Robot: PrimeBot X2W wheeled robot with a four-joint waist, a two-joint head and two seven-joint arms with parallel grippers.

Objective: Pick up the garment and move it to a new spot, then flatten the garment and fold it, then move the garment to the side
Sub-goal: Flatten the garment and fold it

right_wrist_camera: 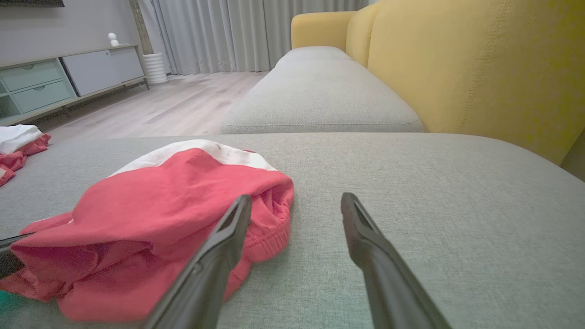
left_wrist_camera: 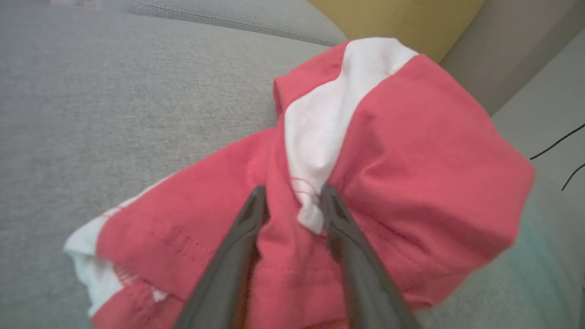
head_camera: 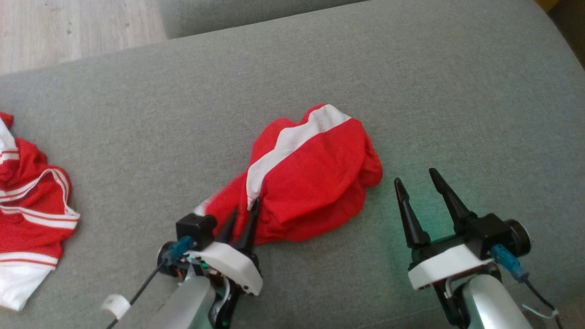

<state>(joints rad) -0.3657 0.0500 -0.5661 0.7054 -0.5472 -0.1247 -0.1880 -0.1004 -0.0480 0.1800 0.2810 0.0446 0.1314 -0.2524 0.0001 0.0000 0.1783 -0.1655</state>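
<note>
Pinching the crumpled red-and-white garment [head_camera: 311, 183], left tool [head_camera: 247, 208] grips it; right tool [head_camera: 415, 176] gapes.

Grey sofa cushion [head_camera: 457, 91] — a bunched red-and-white garment [head_camera: 315, 183] is laid mid-seat, a second striped garment [head_camera: 27, 205] is heaped at its left edge.

Left claw [head_camera: 246, 206] clamped, right claw [head_camera: 415, 176] spread
</note>
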